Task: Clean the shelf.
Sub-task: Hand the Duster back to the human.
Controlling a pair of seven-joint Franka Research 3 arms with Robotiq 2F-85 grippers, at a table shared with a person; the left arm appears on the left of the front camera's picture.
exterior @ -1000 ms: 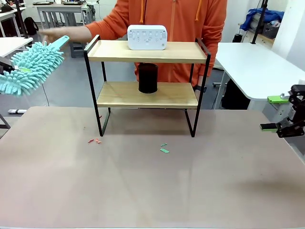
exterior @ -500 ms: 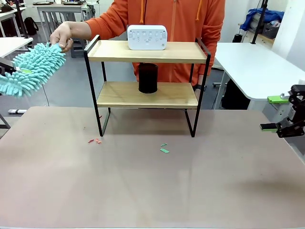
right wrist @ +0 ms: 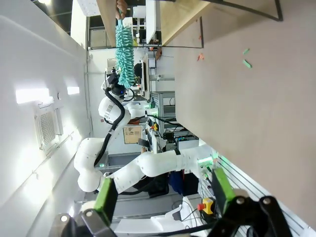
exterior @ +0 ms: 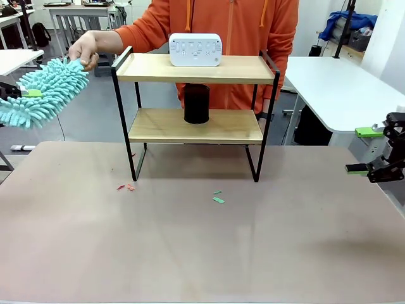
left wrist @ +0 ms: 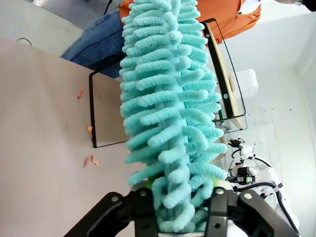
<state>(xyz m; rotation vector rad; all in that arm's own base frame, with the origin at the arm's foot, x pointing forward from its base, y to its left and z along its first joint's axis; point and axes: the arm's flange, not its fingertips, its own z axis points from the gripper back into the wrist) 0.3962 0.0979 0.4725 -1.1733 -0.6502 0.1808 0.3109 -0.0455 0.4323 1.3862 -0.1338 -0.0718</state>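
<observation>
While the shelf (exterior: 196, 104) stands at the desk's far edge, the person's hand (exterior: 85, 49) grips the duster (exterior: 44, 92) handle; left gripper (left wrist: 177, 210) brackets its fluffy end, hold uncertain. Right gripper (exterior: 373, 151) open, empty. Risk: duster dropping if both release together.

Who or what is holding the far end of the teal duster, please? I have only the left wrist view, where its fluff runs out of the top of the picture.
Observer: A person's hand grips the duster by its handle, just left of the shelf.
Operator: Thank you. Is anything on the lower board?
Observer: Yes, a black cylindrical container stands upright near its middle.
Operator: And where is the right gripper?
Observer: The right gripper hangs open and empty beside the table's right edge.
</observation>
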